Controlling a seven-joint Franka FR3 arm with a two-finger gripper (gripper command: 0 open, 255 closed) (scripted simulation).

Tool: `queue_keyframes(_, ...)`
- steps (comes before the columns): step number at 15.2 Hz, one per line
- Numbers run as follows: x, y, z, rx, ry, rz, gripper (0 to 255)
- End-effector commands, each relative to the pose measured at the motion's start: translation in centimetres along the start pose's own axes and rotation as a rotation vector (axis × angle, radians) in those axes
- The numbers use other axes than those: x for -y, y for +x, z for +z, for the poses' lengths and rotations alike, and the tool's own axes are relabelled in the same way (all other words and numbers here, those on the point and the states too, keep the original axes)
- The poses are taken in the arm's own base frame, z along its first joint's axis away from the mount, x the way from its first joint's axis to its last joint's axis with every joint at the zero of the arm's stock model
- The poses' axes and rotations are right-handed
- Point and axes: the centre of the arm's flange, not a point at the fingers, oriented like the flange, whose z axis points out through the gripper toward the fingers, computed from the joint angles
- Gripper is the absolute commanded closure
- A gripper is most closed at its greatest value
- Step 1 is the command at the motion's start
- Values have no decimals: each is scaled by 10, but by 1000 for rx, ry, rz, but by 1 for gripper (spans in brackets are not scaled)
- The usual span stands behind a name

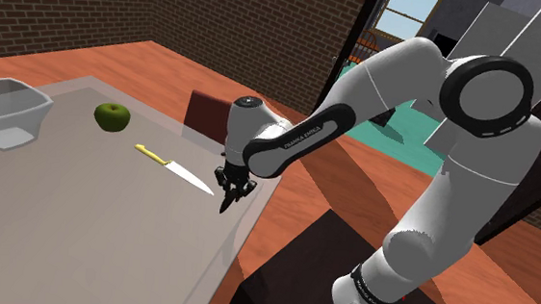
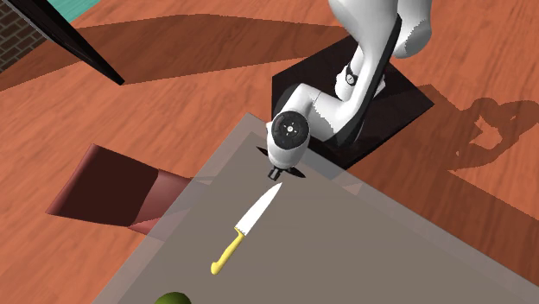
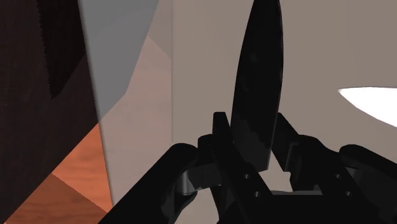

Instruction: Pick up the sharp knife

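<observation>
Counter (image 1: 80, 241) of flat grey carries everything in the shoulder view. At that view's far left sits a pale, see-through bin (image 1: 31, 120). To its right, well apart from it, stands a green apple (image 1: 112, 116). Next comes the knife (image 1: 174, 170), lying flat on the counter. Its yellow handle (image 1: 150, 154) points back toward the apple, and its white blade (image 1: 192, 180) runs on toward the view's right, the tip ending just beside the hand (image 1: 227, 206).

The hand is all black and clenched on a dark, blade-shaped thing. Its two fingers stand apart with that dark blade between them, its point aimed down at the counter, close to the counter's edge; whether it touches the surface I cannot tell. Past that edge shows a dark red chair (image 1: 204, 111). Further right the white arm (image 1: 433, 137) bends up and over from the dark stand (image 1: 291, 263), which rests on a red-brown wooden floor (image 1: 364, 171).

In the second exterior view the knife (image 2: 246, 226) lies slantwise, handle toward the lower left and tip toward the upper right. The hand (image 2: 275, 175) hangs right at that tip.

In the wrist view a black blade rises from between the two fingers (image 3: 257, 83) over the grey counter. The knife's white tip (image 3: 372, 105) lies off to one side, apart from them.
</observation>
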Motion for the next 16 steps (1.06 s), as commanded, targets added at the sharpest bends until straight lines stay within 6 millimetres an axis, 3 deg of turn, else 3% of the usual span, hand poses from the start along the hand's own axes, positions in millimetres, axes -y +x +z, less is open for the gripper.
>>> queue_keyframes(1,-3,1,-5,3,-10,-1,255)
queue_keyframes(14,-9,4,-73,3,-10,-1,255)
queue_keyframes(16,-9,4,-74,3,-10,-1,255)
